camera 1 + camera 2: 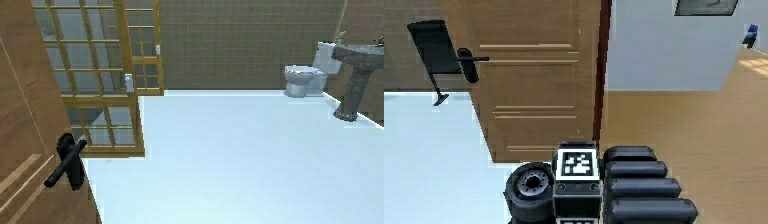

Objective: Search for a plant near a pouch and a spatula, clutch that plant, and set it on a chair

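Observation:
At the bottom of the arm side view the arm is drawn in, with a white marked square [576, 163] on top of it. The gripper [532, 190] shows as a dark round body just left of that square, in front of a brown wooden door [534, 70]. I cannot make out its far end, so I cannot tell whether it holds anything. The forward view looks into a bathroom with a pale floor [240, 150].
A wooden door [25, 120] with a black handle [68, 160] stands close at the forward view's left, beside a glass-paned door [95, 70]. A toilet [303, 78] and pedestal sink [357, 75] stand far right. In the arm side view, a black stand [434, 55] is at left and wood floor [684, 120] at right.

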Available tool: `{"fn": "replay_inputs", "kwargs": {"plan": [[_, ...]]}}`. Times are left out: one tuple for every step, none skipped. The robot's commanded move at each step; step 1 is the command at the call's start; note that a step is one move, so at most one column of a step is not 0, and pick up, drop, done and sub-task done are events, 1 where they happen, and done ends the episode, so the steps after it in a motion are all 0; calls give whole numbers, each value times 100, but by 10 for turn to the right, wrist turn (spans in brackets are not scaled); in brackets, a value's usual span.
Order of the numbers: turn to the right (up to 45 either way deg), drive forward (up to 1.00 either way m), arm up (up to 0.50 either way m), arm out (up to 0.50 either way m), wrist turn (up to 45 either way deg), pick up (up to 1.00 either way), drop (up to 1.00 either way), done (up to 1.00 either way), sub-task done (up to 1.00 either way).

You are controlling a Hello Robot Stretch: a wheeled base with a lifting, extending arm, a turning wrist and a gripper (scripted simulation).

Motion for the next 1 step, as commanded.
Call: {"fn": "replay_inputs", "kwargs": {"plan": [[-30,0,0,0,0,0,0,0,0]]}}
